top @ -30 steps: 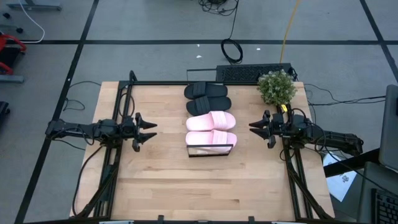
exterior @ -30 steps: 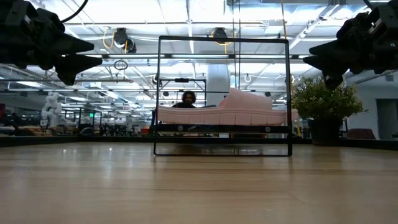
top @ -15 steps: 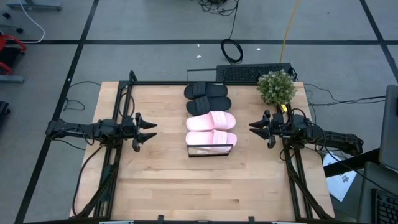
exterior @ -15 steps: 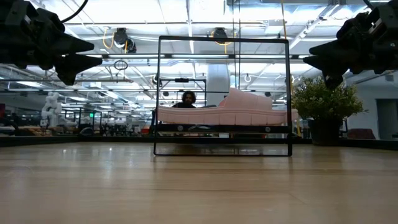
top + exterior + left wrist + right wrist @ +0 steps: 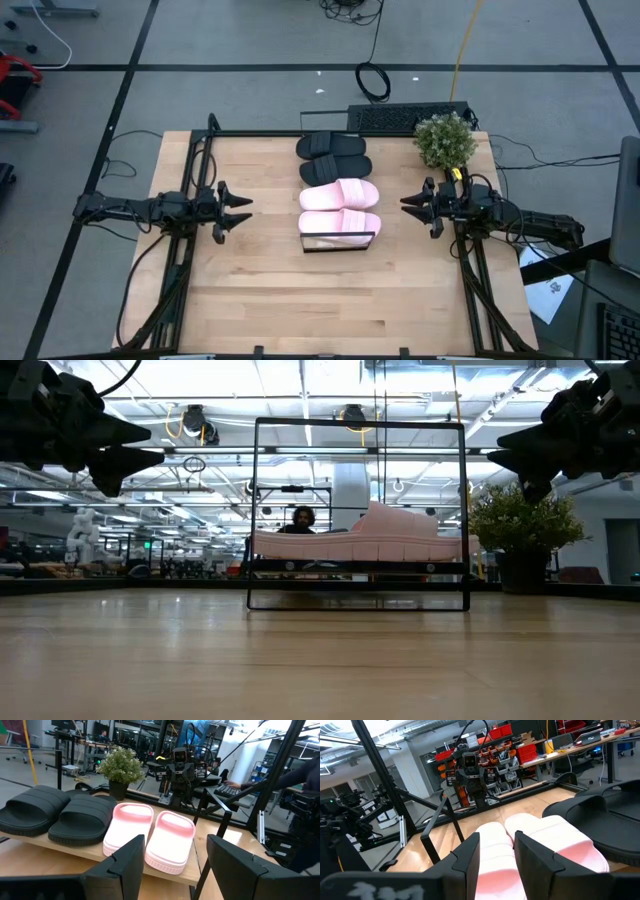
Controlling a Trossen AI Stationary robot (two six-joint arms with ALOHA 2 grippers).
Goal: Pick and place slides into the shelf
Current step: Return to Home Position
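**Left end effector [image 5: 248, 211] and right end effector [image 5: 404, 207] open, pink slides [image 5: 340, 195] and black slides [image 5: 330, 146] on the shelf [image 5: 338, 241]**

Nearest the front of the desk [image 5: 300, 300] stands the thin black frame at the end of the shelf. Just behind it, the two pink slides lie side by side on the plank, touching each other. The left end effector hangs over the desk on one side of them. Its two fingers are spread apart and hold nothing. The right end effector hangs on the other side, fingers apart too, and holds nothing. Both point at the shelf. Farther back, the two black slides lie side by side at the far end of the plank. A small green plant [image 5: 445, 140] stands at the far right corner. A black keyboard [image 5: 408, 118] lies just past the far edge. Beyond the desk, the low view shows a person's head [image 5: 303, 518].
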